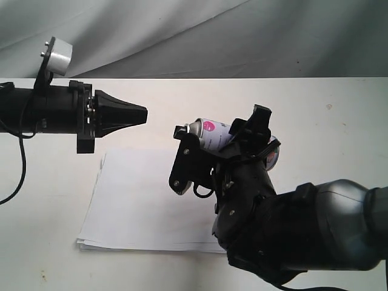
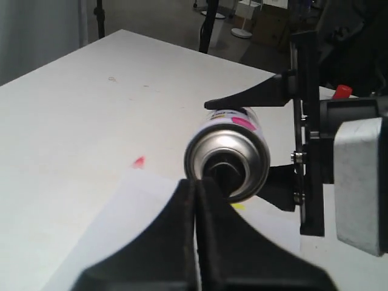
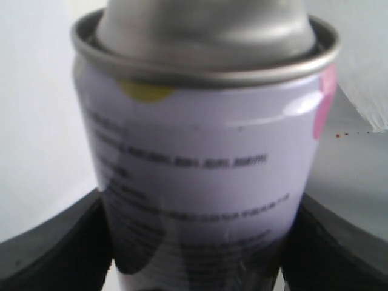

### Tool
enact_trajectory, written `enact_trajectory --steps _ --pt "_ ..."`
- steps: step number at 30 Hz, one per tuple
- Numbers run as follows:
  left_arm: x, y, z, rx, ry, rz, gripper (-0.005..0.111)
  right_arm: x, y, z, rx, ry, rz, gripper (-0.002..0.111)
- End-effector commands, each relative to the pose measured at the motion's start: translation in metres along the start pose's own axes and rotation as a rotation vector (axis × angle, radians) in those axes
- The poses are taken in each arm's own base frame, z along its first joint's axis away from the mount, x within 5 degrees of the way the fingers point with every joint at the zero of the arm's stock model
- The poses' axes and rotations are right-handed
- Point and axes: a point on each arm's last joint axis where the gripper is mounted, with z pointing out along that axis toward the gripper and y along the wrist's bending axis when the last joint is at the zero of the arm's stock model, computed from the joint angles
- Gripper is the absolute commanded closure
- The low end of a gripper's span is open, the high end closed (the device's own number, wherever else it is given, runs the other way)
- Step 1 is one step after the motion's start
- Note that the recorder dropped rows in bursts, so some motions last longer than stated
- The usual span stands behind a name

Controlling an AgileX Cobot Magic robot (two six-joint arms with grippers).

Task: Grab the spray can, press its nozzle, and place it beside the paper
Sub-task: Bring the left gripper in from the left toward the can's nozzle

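The right claw (image 1: 218,136) clamped the small silver metal spray can (image 1: 209,130) by its printed label, holding it on its side, clear of the white bench (image 1: 339,109). The can's domed top and small black plastic nozzle (image 2: 223,170) pointed across toward the left claw (image 1: 140,114). The right wrist view showed a black finger (image 3: 54,242) pressed to each side of the cylinder (image 3: 200,170), with a pink dot at one side and a yellow mark just under the rim.

The left claw was closed on nothing, its two black fingers (image 2: 182,230) meeting in a point aimed at the nozzle. The exterior view showed open bench between that tip and the can.

The thin stack of plain white paper (image 1: 151,200) lay flat on the bench between the arms, below the raised can. A small yellow tab (image 2: 237,206) showed at its edge, just under the can's rim in the left wrist view. A small pink mark (image 2: 139,162) sat on the bench just beside the sheets.
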Motion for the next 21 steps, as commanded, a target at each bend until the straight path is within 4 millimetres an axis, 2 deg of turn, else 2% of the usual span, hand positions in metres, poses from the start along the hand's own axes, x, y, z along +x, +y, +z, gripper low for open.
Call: enact_trajectory --steps 1,9,12,16,21 --pt "0.004 -0.010 0.013 0.079 0.075 0.055 0.107 -0.004 -0.006 -0.002 0.044 -0.022 -0.020 0.108" --pt "0.007 -0.007 0.021 0.023 0.100 0.051 0.107 -0.004 -0.006 -0.002 0.044 -0.022 -0.024 0.108" --pt "0.004 0.001 0.022 -0.024 0.114 0.068 0.107 -0.004 -0.006 -0.002 0.044 -0.022 -0.024 0.108" --pt "-0.005 0.005 0.027 0.083 0.068 0.096 0.107 -0.004 -0.006 -0.002 0.044 -0.022 -0.024 0.108" --pt "0.003 0.009 0.032 0.140 0.070 0.080 0.107 -0.004 -0.006 -0.002 0.044 -0.022 -0.024 0.108"
